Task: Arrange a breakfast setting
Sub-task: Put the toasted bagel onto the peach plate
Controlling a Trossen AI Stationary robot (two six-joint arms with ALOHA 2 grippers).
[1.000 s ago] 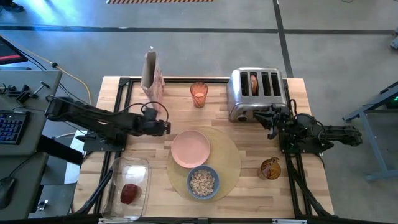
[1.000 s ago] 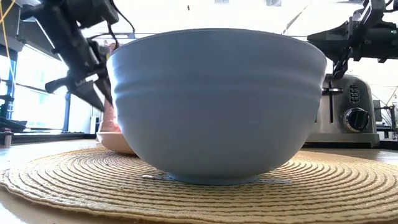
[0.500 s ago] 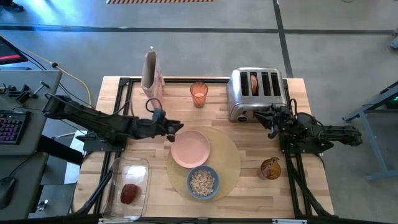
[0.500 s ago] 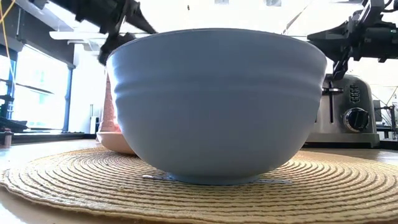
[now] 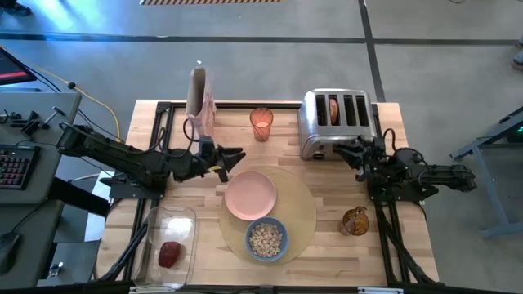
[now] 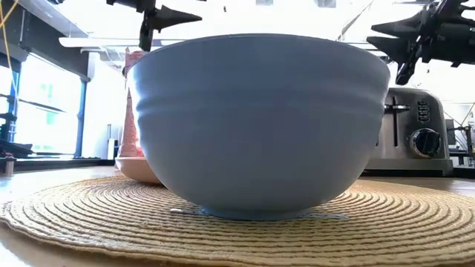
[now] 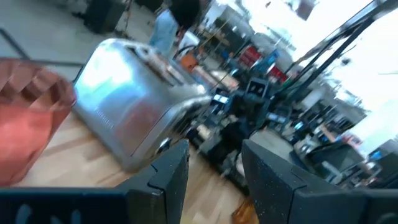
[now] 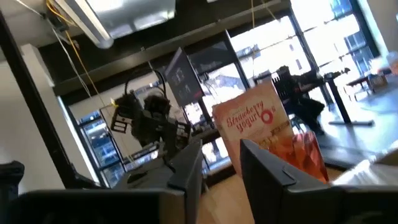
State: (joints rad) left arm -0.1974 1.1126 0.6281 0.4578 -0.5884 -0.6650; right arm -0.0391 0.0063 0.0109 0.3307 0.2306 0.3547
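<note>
The pink plate [image 5: 251, 195] and the blue bowl [image 5: 266, 238] of cereal sit on the round tan placemat [image 5: 304, 214]. An amber glass [image 5: 261, 123] stands at the far side, and a second amber glass [image 5: 355, 221] is right of the mat. A bagel half [image 5: 333, 108] sticks up from a toaster slot. The red apple [image 5: 170, 253] lies in the clear container. The spoon is not in view. My left gripper [image 5: 235, 155] is open and empty, raised just left of the plate. My right gripper [image 5: 350, 151] is open and empty in front of the toaster.
The chrome toaster [image 5: 337, 121] stands at the far right. A yogurt-cereal bag [image 5: 198, 98] stands upright at the far left. The clear container [image 5: 167, 245] lies at the near left. Bare wood shows between the bag, the glass and the plate.
My left gripper has moved toward the table's right, to the plate's left edge. It has risen and tipped up from pointing down to about level.
</note>
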